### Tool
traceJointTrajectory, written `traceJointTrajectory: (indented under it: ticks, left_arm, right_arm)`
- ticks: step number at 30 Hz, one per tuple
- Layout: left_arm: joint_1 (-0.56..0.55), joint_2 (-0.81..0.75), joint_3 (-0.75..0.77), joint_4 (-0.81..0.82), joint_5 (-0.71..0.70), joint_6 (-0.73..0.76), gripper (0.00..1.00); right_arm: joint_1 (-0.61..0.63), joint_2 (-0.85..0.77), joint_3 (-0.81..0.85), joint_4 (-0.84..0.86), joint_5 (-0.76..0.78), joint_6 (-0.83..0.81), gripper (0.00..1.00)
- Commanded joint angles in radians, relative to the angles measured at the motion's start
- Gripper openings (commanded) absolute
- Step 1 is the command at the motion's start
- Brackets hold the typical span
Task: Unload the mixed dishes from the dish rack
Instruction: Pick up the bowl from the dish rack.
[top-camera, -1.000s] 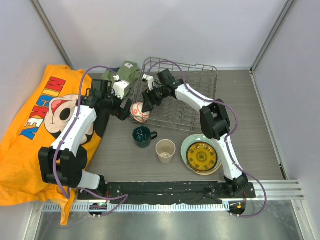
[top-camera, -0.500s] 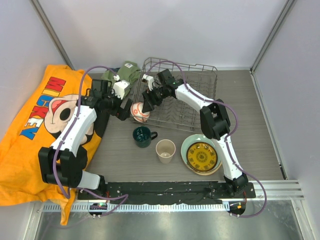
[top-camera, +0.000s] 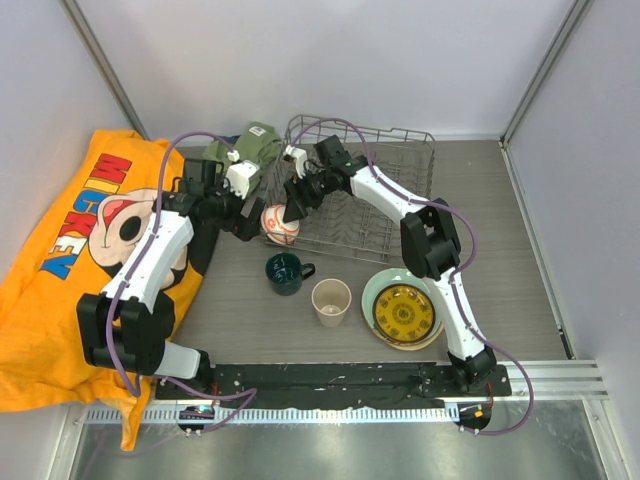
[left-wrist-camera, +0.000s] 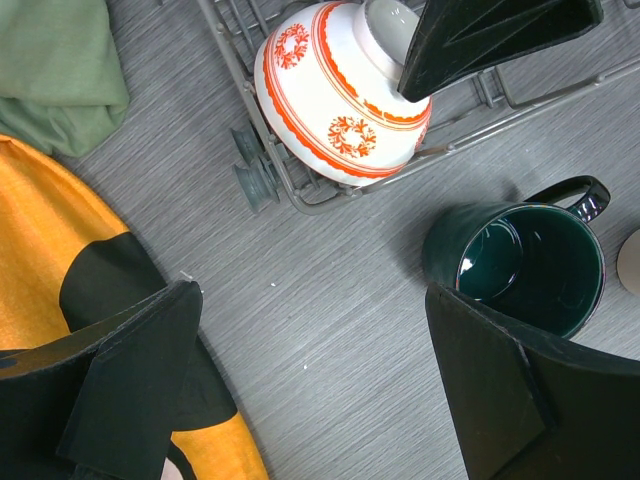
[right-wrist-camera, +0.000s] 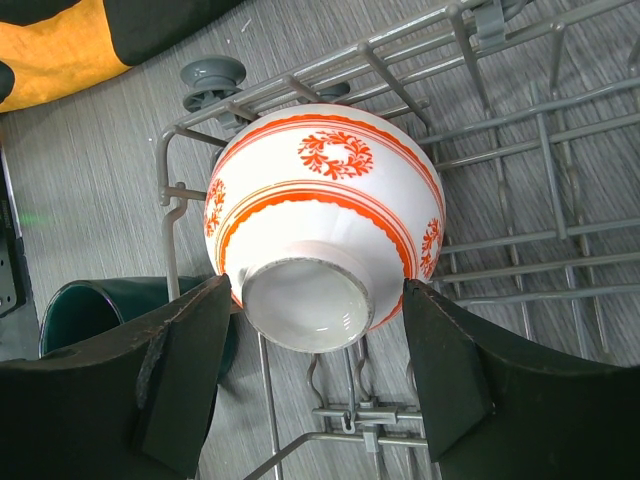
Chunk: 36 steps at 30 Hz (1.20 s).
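The bowl (right-wrist-camera: 320, 215) lies tipped in the near left corner of the rack (top-camera: 405, 165). It looks light but hard, glossy and breakable, so I judge a gentle squeeze across its body just above the foot ring is best. My right hand (right-wrist-camera: 318, 288) straddles it there with fingers apart, though I cannot tell if they touch, and my left hand (left-wrist-camera: 310, 292) hangs wide open and empty just outside that corner. The left wrist view shows the mug (left-wrist-camera: 520, 265) standing close outside the rack.
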<state>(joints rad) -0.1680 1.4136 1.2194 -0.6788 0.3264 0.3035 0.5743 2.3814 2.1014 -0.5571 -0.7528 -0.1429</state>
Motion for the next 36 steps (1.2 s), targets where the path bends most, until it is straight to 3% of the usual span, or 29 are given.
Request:
traceJointTrajectory:
  ticks: [1, 36]
  left_arm:
    - [0.007, -0.005, 0.006, 0.012, 0.022, 0.017, 1.00]
    - [0.015, -0.002, -0.009, 0.022, 0.025, 0.016, 1.00]
  right_arm:
    - [0.007, -0.044, 0.039, 0.008, -0.006, -0.001, 0.74]
    - [0.016, -0.028, -0.001, 0.013, -0.028, -0.001, 0.69]
